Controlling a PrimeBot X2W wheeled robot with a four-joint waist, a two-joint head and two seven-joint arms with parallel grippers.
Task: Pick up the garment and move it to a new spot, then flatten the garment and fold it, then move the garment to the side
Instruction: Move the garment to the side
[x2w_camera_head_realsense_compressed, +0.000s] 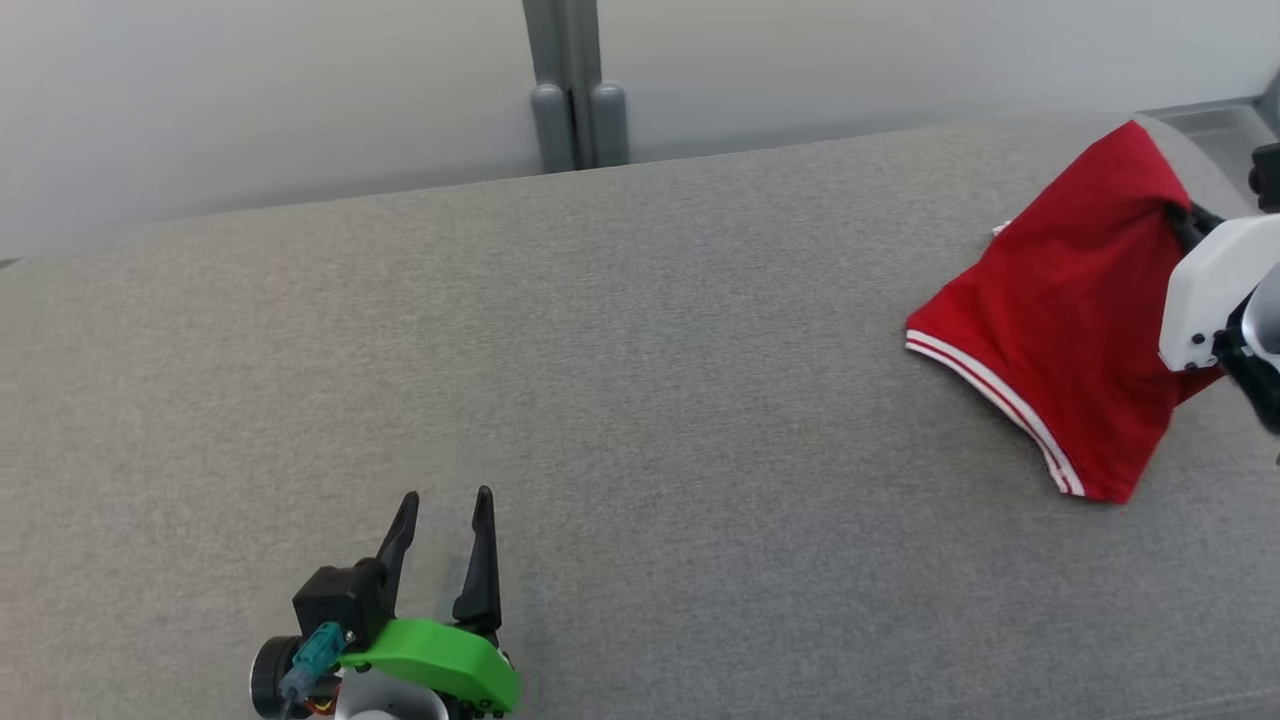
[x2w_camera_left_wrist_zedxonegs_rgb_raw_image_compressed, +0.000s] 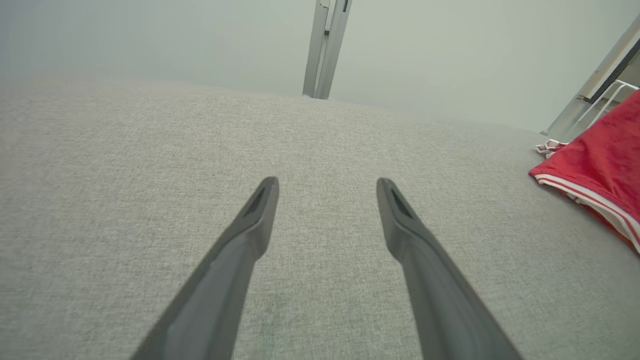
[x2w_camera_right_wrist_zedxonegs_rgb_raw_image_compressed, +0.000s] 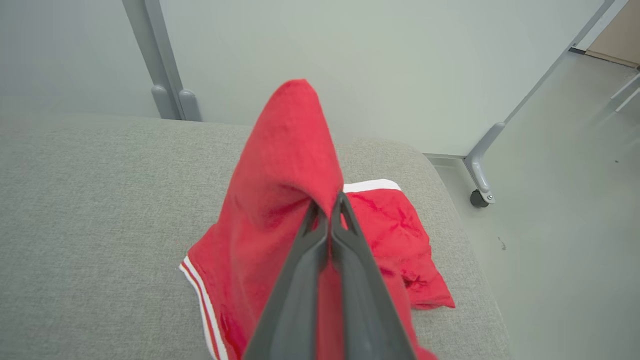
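Your left gripper (x2w_camera_head_realsense_compressed: 446, 495) hangs low over the grey surface (x2w_camera_head_realsense_compressed: 640, 380), jaws spread wide, holding nothing; your right gripper (x2w_camera_right_wrist_zedxonegs_rgb_raw_image_compressed: 327, 202) is clenched on a raised fold of the red garment (x2w_camera_head_realsense_compressed: 1050, 300); the garment sits at the surface's far right corner, partly lifted, its striped hem resting on the surface; by my judgement the pickup is under way; relocating, flattening, folding and setting aside are all left to do.

You have bare desk (x2w_camera_head_realsense_compressed: 650, 400) from the left pincer (x2w_camera_head_realsense_compressed: 447, 495) across to the red garment (x2w_camera_head_realsense_compressed: 1050, 330), peaked up at the right end; a grey post (x2w_camera_head_realsense_compressed: 575, 90) stands behind the far edge.
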